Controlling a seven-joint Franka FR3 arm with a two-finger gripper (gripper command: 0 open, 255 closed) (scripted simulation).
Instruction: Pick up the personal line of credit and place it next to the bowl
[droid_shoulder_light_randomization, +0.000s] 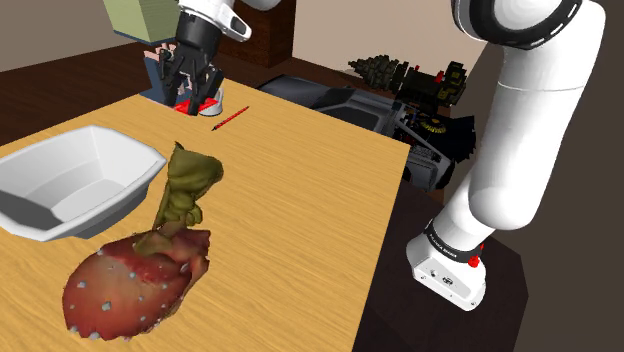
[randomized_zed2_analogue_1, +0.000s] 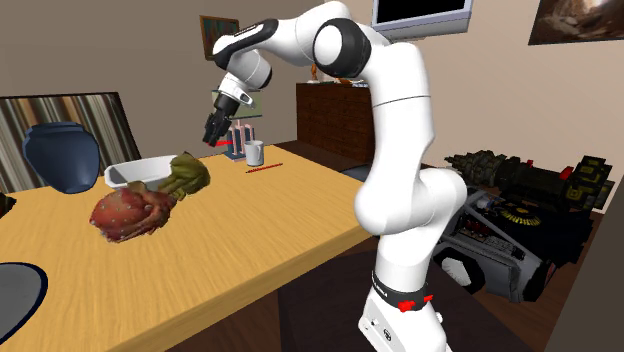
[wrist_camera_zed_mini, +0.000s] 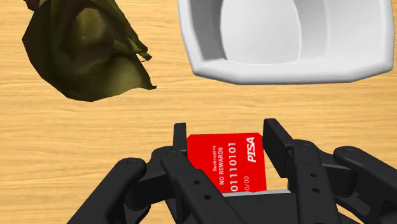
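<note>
Warm wooden worktop (droid_shoulder_light_randomization: 300, 200), brown walls behind. The gripper (wrist_camera_zed_mini: 226, 132) hangs above the worktop's far edge, its fingers (wrist_camera_zed_mini: 280, 143) closed on the red card (wrist_camera_zed_mini: 222, 165), pinching it by its side edges. The white bowl (wrist_camera_zed_mini: 286, 71) waits ahead, near the edge at the shoulder view's left. The danger is that thin card: a slim grip could let it twist or slip mid-carry, or it could clip the olive lump (wrist_camera_zed_mini: 83, 51) beside the bowl.

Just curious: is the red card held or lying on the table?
Held: the gripper's fingers clasp the red card from both sides, above the table.
</note>
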